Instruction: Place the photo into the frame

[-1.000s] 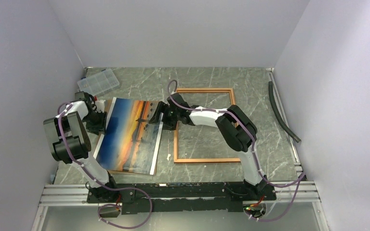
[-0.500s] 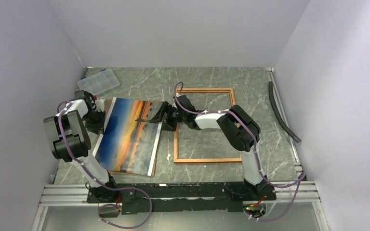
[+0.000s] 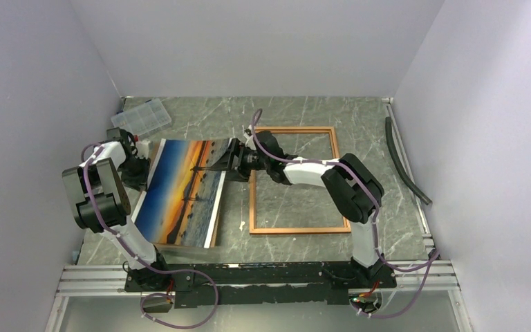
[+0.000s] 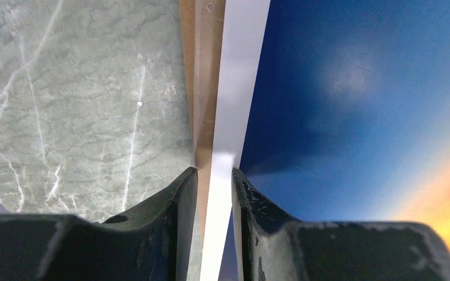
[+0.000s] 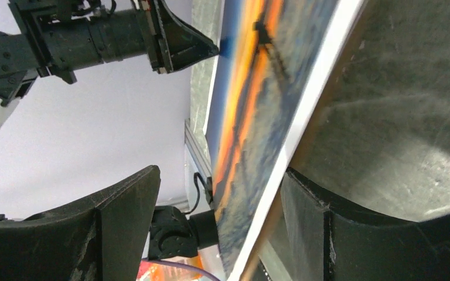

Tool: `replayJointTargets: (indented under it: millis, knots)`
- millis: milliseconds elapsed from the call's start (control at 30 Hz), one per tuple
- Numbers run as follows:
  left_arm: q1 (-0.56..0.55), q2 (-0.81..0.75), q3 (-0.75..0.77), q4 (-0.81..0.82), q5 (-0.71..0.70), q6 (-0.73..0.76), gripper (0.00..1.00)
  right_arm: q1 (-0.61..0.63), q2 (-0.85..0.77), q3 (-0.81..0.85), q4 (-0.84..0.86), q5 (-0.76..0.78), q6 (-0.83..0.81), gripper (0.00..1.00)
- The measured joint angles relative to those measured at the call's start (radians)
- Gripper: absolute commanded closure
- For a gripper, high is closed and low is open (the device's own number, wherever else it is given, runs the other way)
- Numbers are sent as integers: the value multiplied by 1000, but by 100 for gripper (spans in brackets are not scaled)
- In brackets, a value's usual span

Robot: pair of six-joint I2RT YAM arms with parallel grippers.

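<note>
A grey-green marbled table (image 3: 304, 117) is enclosed by pale lilac walls (image 3: 263, 41). On its left half the photo (image 3: 183, 197), a large thin rectangular print of an orange sunset between blue sky and water with a white border, is tilted. A plain brown backing board (image 3: 180, 244) shows under its near edge.

At the photo's left edge the left gripper (image 4: 214, 171) is part open astride the white border, with the board's edge just beside it. At the far right corner of the photo the right gripper (image 5: 220, 172) is spread wide, and the print's edge passes between its fingers ungripped.

A second earlier the photo lay flatter and looked wider. Its right edge is now raised and drawn further from the frame (image 3: 294, 229), a large rectangle of narrow red-orange wood lying flat right of the table's middle.

A clear plastic compartment box (image 3: 142, 116) sits at the far left corner.
</note>
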Motion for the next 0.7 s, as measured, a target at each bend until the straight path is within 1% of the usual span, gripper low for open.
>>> replayJointTargets:
  millis: [133,267,333,533,700]
  knots:
    - [-6,10,-5,11,0,0,66,21,-2,52,-125,2,-69,23]
    - [-11,10,-5,15,1,0,67,50,-2,142,-271,29,-159,23]
    - [-13,10,-5,16,1,0,67,58,-2,165,-300,39,-188,23]
    - [-15,10,-5,16,1,0,67,61,-2,158,-291,21,-205,21]
    - [-16,10,-5,16,2,0,68,56,-1,122,-140,-52,-160,19]
